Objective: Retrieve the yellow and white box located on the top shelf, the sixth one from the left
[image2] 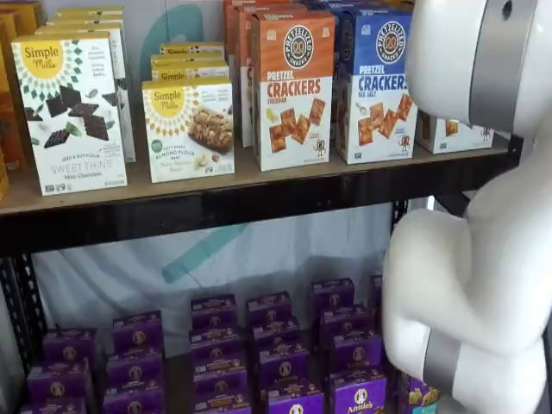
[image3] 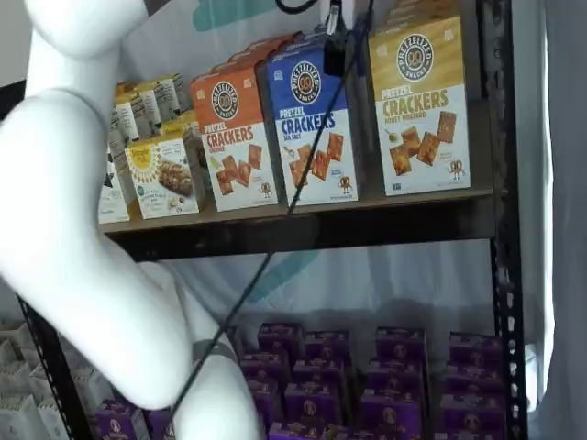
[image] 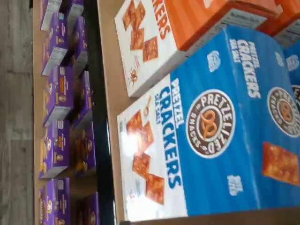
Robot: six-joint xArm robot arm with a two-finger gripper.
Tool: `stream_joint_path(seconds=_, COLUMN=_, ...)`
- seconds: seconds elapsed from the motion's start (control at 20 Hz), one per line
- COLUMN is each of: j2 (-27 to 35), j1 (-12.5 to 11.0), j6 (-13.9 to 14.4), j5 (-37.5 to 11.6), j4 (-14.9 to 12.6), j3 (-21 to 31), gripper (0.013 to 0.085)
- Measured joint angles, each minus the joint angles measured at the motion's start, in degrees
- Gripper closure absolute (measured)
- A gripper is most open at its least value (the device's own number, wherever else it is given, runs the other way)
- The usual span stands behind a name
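Yellow and white box (image3: 420, 105) upright at right end of the top shelf (image3: 303, 223), beside blue box (image3: 310, 124), claw (image3: 335, 50) barely visible above, state impossible to tell

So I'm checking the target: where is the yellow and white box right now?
In a shelf view, the yellow and white box stands at the right end of the top shelf, just right of the blue pretzel-crackers box, beside the black upright.

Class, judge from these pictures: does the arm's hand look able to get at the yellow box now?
Probably yes: the yellow box stands at the front of the shelf with nothing before it, and the hand hangs near, before the blue box beside it.
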Motion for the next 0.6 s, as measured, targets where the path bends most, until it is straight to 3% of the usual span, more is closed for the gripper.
stream_joint_path(seconds=0.3, j2=1.7, j1=0.8, j6=-0.2, j5=-4.9, j4=1.7, j3=-1.3, gripper=0.0130)
stream_joint_path(seconds=0.6, j2=2.0, j1=5.0, j6=-1.0, j5=-12.3, j4=-1.8, j3=-0.2, gripper=0.0130)
